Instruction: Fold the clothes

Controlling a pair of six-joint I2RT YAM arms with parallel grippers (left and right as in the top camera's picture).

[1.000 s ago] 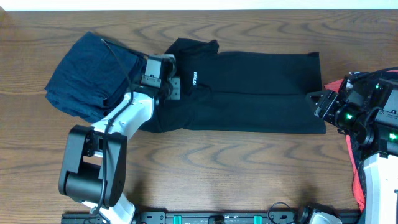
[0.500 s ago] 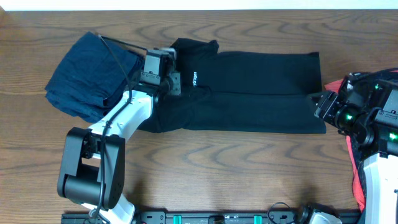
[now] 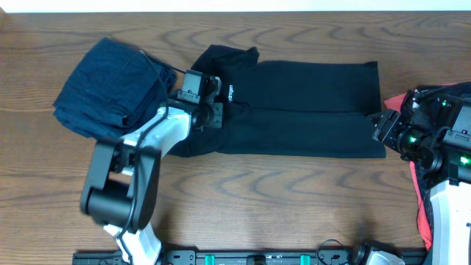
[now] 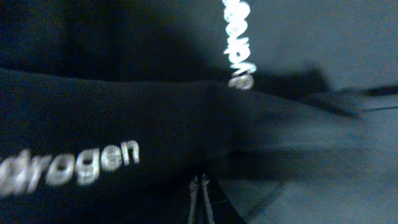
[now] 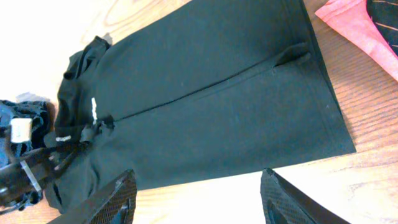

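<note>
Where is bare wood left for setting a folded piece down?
Bare table lies in front of the black shirt, between left arm and right arm; a narrower strip runs behind it. Crowded: beside the navy pile, and the right edge with coral cloth.

Shirt (image 3: 302, 110) lies lengthwise across the table (image 3: 294, 195), garment pile (image 3: 107, 88) at its 9 o'clock. Left gripper (image 3: 215, 114) is on its collar end, right gripper (image 3: 377, 124) at its 3 o'clock edge, and a further garment (image 3: 422, 213) at 4 o'clock.

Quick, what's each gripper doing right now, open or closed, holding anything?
Left gripper: jaws shut, down against the black shirt; whether they pinch fabric cannot be told.
Right gripper: jaws open, holding nothing.
</note>
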